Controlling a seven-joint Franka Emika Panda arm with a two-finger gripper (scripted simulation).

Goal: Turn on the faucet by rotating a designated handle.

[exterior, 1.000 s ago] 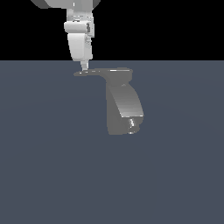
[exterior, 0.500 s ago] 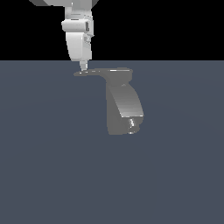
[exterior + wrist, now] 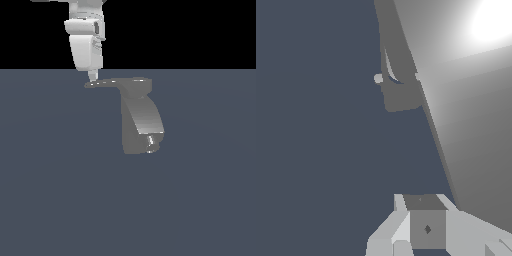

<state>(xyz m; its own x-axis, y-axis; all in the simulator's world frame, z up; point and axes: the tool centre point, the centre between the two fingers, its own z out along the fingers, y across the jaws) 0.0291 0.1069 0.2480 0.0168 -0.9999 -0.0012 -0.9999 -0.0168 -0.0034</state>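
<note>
Flat slate-blue ground (image 3: 60,200) is seen below a black backdrop, without texture or seam.

At the exterior view's left, the white gripper (image 3: 92,77) is hung straight down, and its fingers are brought to a narrow tip at the outer end of the handle (image 3: 107,82). The tip appears to touch or nearly touch that end; which of the two cannot be told. In this view the fingers look pressed together, with nothing pinched between them, though no gap could be judged at this size. In the wrist view only blocky white and grey parts of the gripper (image 3: 426,227) are shown, and the fingers' spread cannot be read there.

Rightward from the fingers, the handle is seen as a thin, flat, tapering grey lever running level into the cap. Beyond and below the fingers, the faucet (image 3: 142,122) is seen as a thick, blocky, curved body of matte grey, metal-like, with a soft sheen and a small round nozzle (image 3: 151,143) at its lower end. In the wrist view a broad grey surface, probably the handle (image 3: 466,110), is lit by a bright glare.

The approach is judged to be done; the rotation itself appears to be left, since the handle lies sideways from the cap.
</note>
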